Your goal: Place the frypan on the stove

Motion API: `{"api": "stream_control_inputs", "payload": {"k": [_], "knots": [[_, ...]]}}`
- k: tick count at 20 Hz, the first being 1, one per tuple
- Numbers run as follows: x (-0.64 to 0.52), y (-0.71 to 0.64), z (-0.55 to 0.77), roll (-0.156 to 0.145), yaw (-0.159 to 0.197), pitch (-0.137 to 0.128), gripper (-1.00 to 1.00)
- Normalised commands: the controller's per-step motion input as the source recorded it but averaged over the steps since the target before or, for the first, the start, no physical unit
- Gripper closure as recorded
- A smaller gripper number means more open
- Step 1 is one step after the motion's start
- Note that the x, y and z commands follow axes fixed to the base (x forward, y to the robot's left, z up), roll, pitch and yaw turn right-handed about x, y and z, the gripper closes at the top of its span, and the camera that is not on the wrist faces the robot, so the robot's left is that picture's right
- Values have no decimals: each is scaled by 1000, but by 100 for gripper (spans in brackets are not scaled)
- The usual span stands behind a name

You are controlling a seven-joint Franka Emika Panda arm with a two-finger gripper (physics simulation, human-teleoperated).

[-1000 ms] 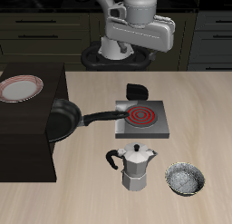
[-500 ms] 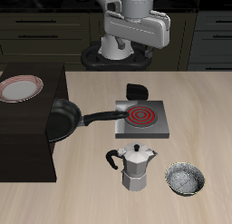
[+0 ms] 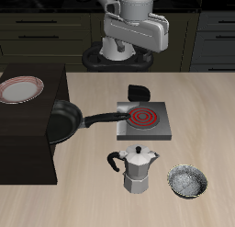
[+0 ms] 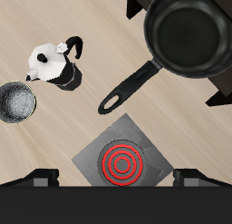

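The frypan (image 3: pixel 61 122) is round and black and sits partly inside a dark open-sided shelf on the table. Its long handle (image 3: pixel 99 119) sticks out over the table, and the tip ends close to the stove's edge. The stove (image 3: pixel 144 119) is a flat grey square with a red spiral coil and a black knob block (image 3: pixel 138 91) at its back edge. My gripper (image 3: pixel 136 45) hangs high above the table, behind the stove and touching nothing. In the wrist view the gripper (image 4: pixel 116 180) is open with nothing between its fingers, and the stove (image 4: pixel 120 160) and frypan (image 4: pixel 186 33) lie below.
A silver moka pot (image 3: pixel 138 168) stands nearer the table's front edge than the stove. Beside it is a small speckled grey bowl (image 3: pixel 187 182). A white red-rimmed plate (image 3: pixel 21 89) lies on the dark shelf behind the frypan.
The gripper has drifted slightly sideways toward the frypan's side, still high up. Nothing on the table has moved.
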Motion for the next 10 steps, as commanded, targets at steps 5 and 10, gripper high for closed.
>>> {"api": "stream_control_inputs", "payload": {"k": [5,10], "knots": [[154,-78,-82,-8,-82,-4,-100],[30,-49,28,1,-45,-17,-100]]}}
